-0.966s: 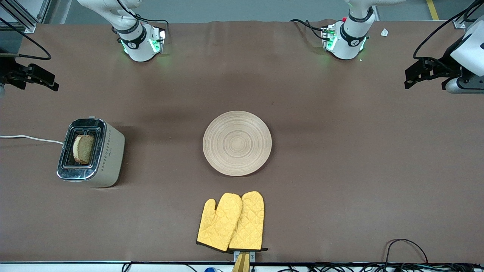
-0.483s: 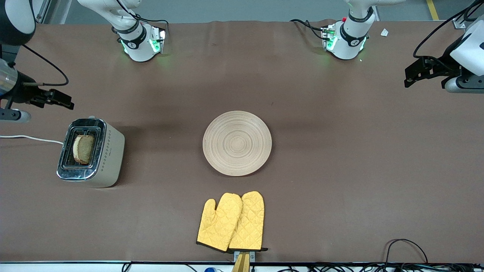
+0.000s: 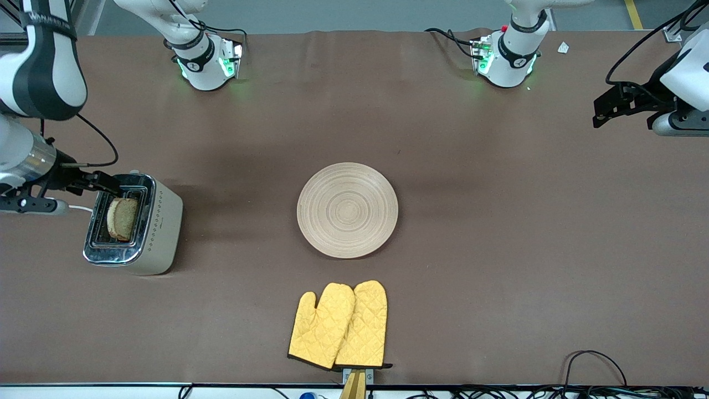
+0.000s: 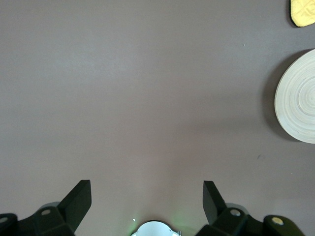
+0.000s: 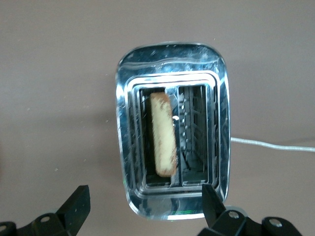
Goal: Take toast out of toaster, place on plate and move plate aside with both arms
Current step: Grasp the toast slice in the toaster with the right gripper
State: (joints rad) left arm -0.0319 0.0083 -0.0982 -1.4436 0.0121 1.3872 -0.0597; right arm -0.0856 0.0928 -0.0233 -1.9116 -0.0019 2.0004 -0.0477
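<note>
Right hand (image 3: 102,183), fingers spread wide, hovers over the toaster (image 3: 133,224) at nine o'clock from the plate (image 3: 347,210); the toast (image 3: 123,218) stands upright in a slot. Left hand (image 3: 609,108), also wide open and holding nothing, waits over bare tabletop (image 3: 498,249) around two o'clock. Yellow oven mitts (image 3: 339,326) lie at six o'clock.
</note>
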